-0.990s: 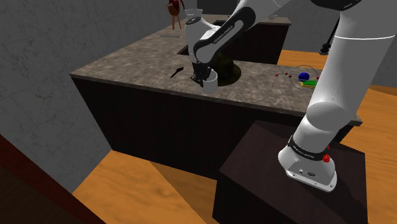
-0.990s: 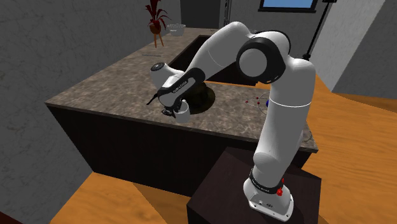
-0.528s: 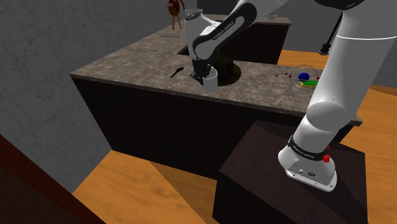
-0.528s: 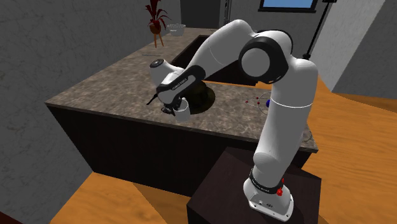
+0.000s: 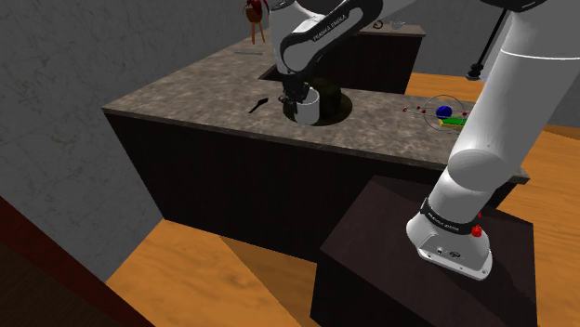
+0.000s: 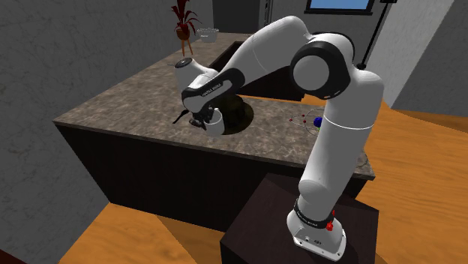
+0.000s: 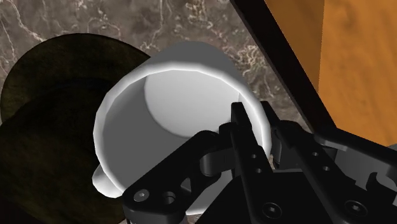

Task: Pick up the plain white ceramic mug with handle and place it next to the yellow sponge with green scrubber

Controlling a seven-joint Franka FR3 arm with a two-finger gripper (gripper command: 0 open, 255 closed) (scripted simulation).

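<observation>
On the bench (image 5: 186, 93), near its front edge: tool (image 5: 299, 98) clamped on the white mug (image 5: 308, 111), lift in progress.

From the shoulder view's left: a black utensil (image 5: 261, 104) lies flat. Just beside it the tool (image 7: 252, 121) pinches the mug's wall, one finger inside the rim and one outside. The white mug (image 7: 172, 95) hangs over the edge of a dark round hat (image 5: 336, 98). Well apart to the right lies the yellow-and-green sponge (image 5: 453, 122). Recommended: keep the clamp firm, gain height over the hat, carry the mug level and set it down just beside the sponge without touching it. Against a second ago, the mug sits higher, apparently clear of the bench; the sponge is unmoved.
</observation>
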